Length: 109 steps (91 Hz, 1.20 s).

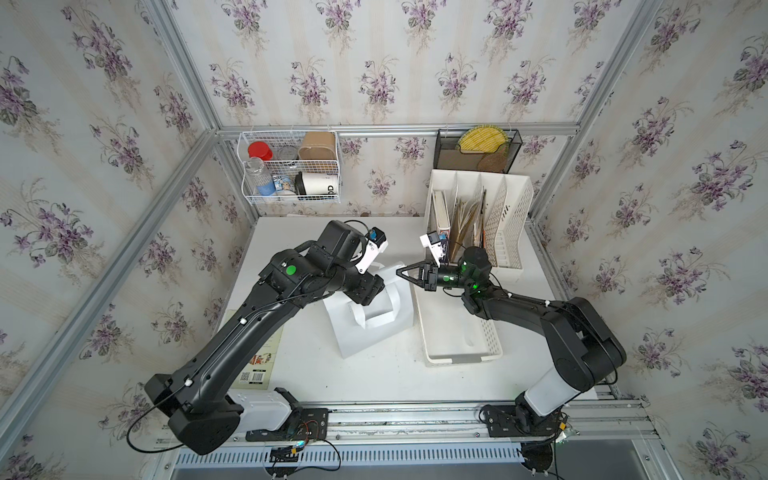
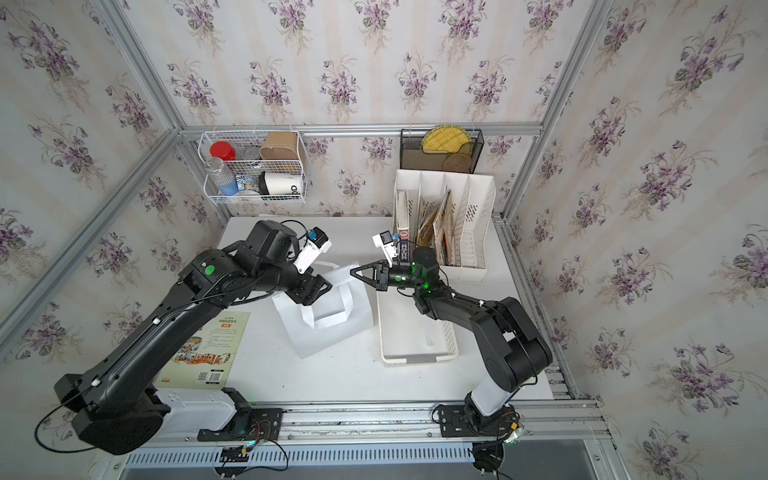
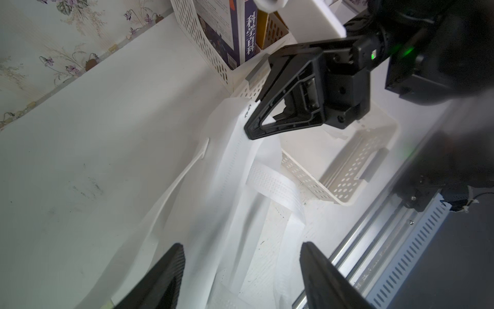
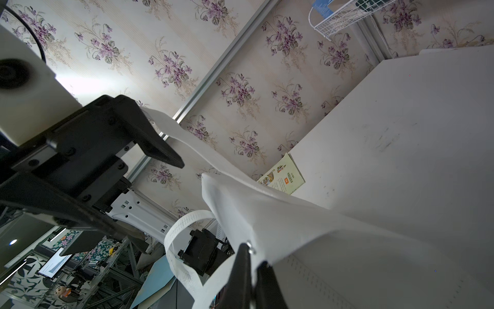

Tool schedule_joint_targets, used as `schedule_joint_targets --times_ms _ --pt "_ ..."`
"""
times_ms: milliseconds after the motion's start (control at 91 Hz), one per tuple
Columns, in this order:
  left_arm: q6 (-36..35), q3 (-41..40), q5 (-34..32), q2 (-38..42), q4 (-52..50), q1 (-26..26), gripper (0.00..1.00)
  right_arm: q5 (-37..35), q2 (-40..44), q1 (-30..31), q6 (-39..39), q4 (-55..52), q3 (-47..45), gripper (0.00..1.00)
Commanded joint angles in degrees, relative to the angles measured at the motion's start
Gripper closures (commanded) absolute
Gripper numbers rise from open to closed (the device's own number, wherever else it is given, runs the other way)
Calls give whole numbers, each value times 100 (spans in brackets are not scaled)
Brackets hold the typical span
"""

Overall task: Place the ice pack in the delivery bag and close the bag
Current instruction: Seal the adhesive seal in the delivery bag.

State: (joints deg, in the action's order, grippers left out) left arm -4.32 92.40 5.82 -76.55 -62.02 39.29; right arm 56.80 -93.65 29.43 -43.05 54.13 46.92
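Observation:
The delivery bag [image 1: 376, 332] [image 2: 328, 332], a white fabric tote with strap handles [image 3: 272, 186], lies slumped in the middle of the table. My right gripper [image 1: 400, 272] [image 2: 353, 272] [image 4: 254, 255] is shut on the bag's top rim [image 4: 267, 240], pinching the fabric beside a small metal snap and holding that edge up. My left gripper [image 1: 363, 293] [image 2: 309, 293] [image 3: 240, 246] hovers just above the bag's other side, open, with only loose fabric below the gap between its fingers. The ice pack shows in no view.
A white perforated basket [image 1: 457, 353] [image 3: 347, 184] lies right of the bag, under my right arm. A white file rack [image 1: 505, 220] with books stands at the back right. A picture book [image 2: 208, 349] lies front left. A wire basket [image 1: 291, 166] and a black mesh holder [image 1: 478, 151] hang on the back wall.

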Motion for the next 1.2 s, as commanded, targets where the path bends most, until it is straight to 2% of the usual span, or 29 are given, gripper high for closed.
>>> schedule_joint_targets --times_ms 0,110,198,396,484,560,648,835,912,1033,1187 --pt "-435 -32 193 -189 85 -133 28 65 9 42 104 84 41 100" --pt "-494 -81 366 -297 225 -395 28 104 -20 85 97 78 80 100" --pt "-510 -214 886 -307 376 -594 28 110 -14 98 100 68 118 100" --pt "-710 -462 1243 -364 542 -622 28 178 -101 97 130 -16 236 100" --pt "-765 -577 1265 -404 600 -624 31 183 -138 98 130 -21 268 100" --pt "-732 -648 1188 -406 679 -728 38 179 -173 256 127 -28 302 100" --pt "-597 -641 1303 -642 700 -950 51 217 -220 312 121 -34 357 100" --pt "-591 -599 1853 -855 656 -1143 56 244 -276 323 104 -47 429 100" --pt "-645 -629 2010 -857 646 -1143 65 245 -309 323 110 -64 472 100" --pt "-674 -716 2171 -794 657 -1143 73 220 -381 326 112 -93 547 100" --pt "-691 -732 2294 -747 593 -1143 95 206 -453 321 147 -176 649 100"
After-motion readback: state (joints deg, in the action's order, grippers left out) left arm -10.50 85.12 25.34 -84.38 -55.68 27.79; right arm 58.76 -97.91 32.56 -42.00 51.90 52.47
